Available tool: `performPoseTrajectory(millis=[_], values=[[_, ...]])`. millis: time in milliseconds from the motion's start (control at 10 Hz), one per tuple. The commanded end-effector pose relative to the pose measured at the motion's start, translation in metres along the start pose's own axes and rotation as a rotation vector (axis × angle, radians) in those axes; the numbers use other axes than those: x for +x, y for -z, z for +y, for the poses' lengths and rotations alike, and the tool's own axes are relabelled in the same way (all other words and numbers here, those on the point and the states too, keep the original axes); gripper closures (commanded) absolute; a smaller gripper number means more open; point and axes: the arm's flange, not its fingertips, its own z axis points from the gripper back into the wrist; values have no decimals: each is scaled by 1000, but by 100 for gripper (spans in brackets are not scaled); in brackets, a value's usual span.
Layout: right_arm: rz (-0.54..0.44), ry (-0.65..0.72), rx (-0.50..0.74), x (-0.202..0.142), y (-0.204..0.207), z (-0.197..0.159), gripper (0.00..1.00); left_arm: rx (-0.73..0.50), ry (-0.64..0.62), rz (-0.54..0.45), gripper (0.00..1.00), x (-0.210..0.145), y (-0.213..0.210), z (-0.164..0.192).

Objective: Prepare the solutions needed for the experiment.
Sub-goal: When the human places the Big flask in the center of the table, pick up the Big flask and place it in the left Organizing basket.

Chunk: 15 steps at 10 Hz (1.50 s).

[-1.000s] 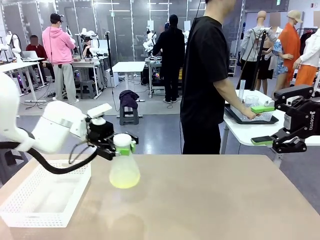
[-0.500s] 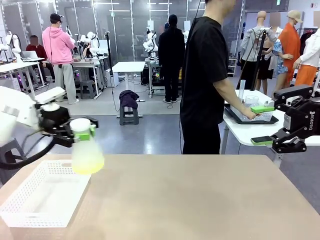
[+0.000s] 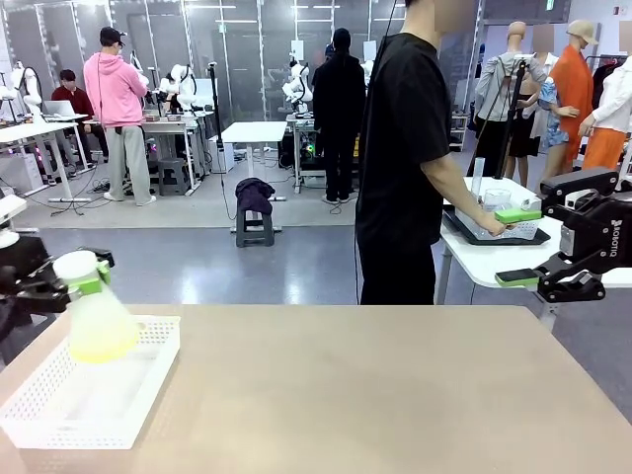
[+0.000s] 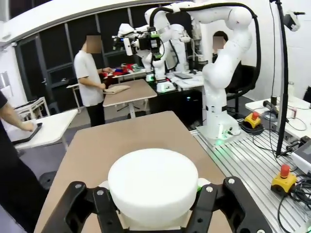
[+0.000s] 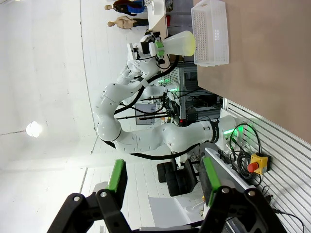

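Observation:
A frosted conical flask [image 3: 97, 321] with a white cap holds the solutions, a little pale yellow-green liquid [image 3: 102, 346] at its bottom. It hangs at the far left, over the near end of the white basket [image 3: 138, 390]. My left gripper [image 3: 79, 277] is shut on the flask's neck just under the cap. The left wrist view looks down on the cap [image 4: 153, 182] between my left gripper's fingers [image 4: 109, 206]. In the right wrist view the flask [image 5: 179, 43] shows far off beside the basket [image 5: 211, 31]. My right gripper [image 3: 521, 247] stands open and empty past the table's right edge.
A person in a black shirt [image 3: 405, 158] stands at the far side, a hand on a dark tray on a white side table [image 3: 484, 259]. The brown tabletop [image 3: 375, 395] stretches bare from the basket to the right edge.
My left arm has carried the flask leftward, from left of the table's middle to above the basket. The right gripper and the person have not moved.

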Motion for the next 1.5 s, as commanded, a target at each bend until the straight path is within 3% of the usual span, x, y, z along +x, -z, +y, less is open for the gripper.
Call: performPoseTrajectory(millis=[0,600,1400], values=[[-5,-14,15,0,1,0,24,47,15,-60,100,-12,-7,-11],[-5,-14,15,0,1,0,24,164,-31,-19,100,-75,-24,-7],[-5,-14,15,0,1,0,24,221,-63,24,100,-116,-27,3]])
